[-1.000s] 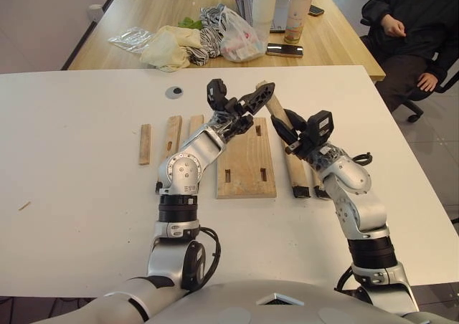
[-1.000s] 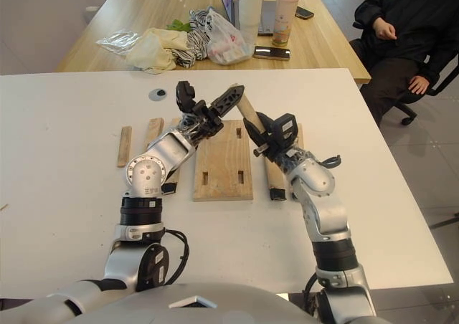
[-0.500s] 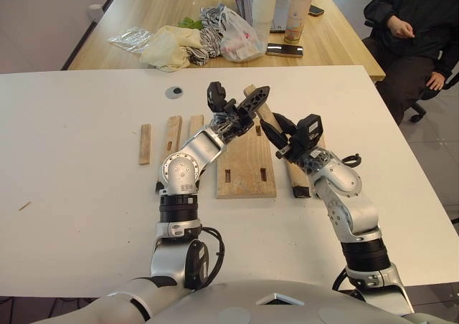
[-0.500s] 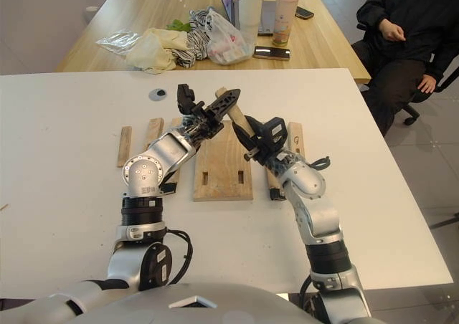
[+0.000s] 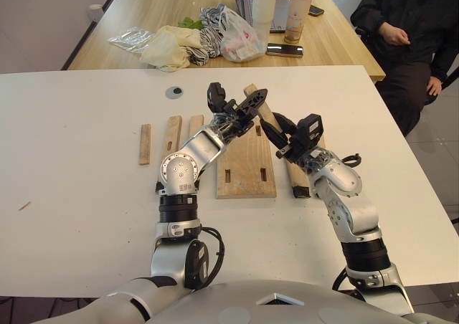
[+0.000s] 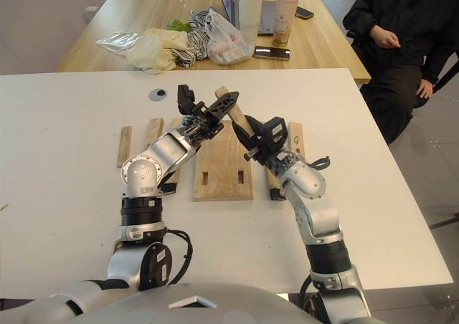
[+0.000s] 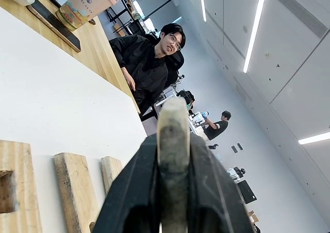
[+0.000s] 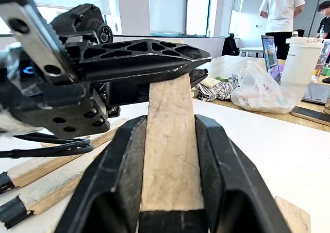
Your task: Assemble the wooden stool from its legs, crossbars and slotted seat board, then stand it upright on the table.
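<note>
1. The right gripper point(image 5: 275, 128) is clamped on a wooden leg point(image 8: 170, 140), with a finger pressed flat on each side face.
2. At about 11 o'clock from it, the left gripper point(image 7: 173, 150) is pinched tight on the same leg's far end. The leg hangs tilted above the white table point(image 5: 86, 166).
3. The slotted seat board point(image 5: 246, 163) lies flat at 6 o'clock from the left gripper.
4. At 5 o'clock from the right gripper, further legs point(image 5: 295, 173) lie just beside the board's edge.
5. At 9 o'clock from the board lie two longer pieces point(image 5: 173, 134), then a short slat point(image 5: 145, 143).
</note>
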Tool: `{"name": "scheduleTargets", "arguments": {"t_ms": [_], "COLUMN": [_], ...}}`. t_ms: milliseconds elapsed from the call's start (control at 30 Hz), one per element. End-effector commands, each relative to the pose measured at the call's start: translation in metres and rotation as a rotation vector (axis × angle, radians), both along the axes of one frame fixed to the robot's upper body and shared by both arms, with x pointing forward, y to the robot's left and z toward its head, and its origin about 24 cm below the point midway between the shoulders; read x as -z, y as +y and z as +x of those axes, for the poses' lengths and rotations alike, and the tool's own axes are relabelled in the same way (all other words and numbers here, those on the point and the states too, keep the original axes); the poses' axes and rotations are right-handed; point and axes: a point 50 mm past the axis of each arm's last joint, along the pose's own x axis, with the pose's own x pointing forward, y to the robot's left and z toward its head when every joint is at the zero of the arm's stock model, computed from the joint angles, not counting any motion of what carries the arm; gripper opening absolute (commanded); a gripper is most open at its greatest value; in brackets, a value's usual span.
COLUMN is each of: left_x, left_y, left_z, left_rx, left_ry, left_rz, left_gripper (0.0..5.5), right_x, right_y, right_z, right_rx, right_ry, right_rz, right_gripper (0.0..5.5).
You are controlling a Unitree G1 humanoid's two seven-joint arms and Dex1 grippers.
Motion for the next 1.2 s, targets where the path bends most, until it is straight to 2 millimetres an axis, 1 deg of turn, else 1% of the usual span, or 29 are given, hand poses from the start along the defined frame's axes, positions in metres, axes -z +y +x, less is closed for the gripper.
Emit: {"name": "scheduleTargets", "arguments": {"t_ms": [33,67,100,133,233,367,567,633,700,833,1000,1133,1200], "left_x": [-0.004,-0.004,-0.003,-0.002,0.0,0.004,0.006,0.008,0.01,0.01,0.011,0.012,0.015], "left_y": [-0.004,-0.003,-0.002,-0.002,-0.001,0.005,0.018,0.028,0.04,0.057,0.09,0.122,0.132], "left_z": [0.0,0.0,0.001,0.001,0.002,0.005,0.01,0.013,0.014,0.017,0.015,0.009,0.004], "left_rx": [0.003,-0.003,-0.01,-0.017,-0.034,-0.082,-0.204,-0.265,-0.328,-0.393,-0.489,-0.585,-0.603], "left_ry": [-0.004,-0.002,0.002,0.005,0.006,-0.005,-0.149,-0.173,-0.19,-0.256,-0.309,-0.315,-0.3], "left_rz": [-0.023,-0.023,-0.018,-0.013,-0.002,0.05,0.191,0.222,0.252,0.321,0.432,0.543,0.576], "left_gripper": [0.38,0.38,0.38,0.38,0.38,0.38,0.38,0.38,0.38,0.38,0.38,0.38,0.38], "right_x": [0.0,0.0,0.0,0.001,0.001,0.001,0.002,0.002,0.002,0.002,0.004,0.007,0.009], "right_y": [-0.001,-0.002,-0.004,-0.005,-0.007,-0.008,-0.008,-0.009,-0.01,-0.014,-0.02,-0.021,-0.023], "right_z": [0.0,0.001,0.001,0.002,0.003,0.003,0.003,0.004,0.006,0.004,0.002,0.0,-0.002], "right_rx": [0.023,0.035,0.05,0.058,0.071,0.075,0.075,0.082,0.092,0.126,0.174,0.196,0.214], "right_ry": [0.013,0.016,0.021,0.023,0.023,0.023,0.026,0.023,0.02,0.013,0.016,0.022,0.024], "right_rz": [0.007,0.016,0.02,0.021,0.017,0.014,0.006,-0.001,-0.009,-0.017,-0.016,-0.019,-0.019], "right_gripper": [1.29,1.29,1.66,1.86,2.23,2.91,3.93,4.27,4.29,4.3,4.3,4.3,4.3]}}
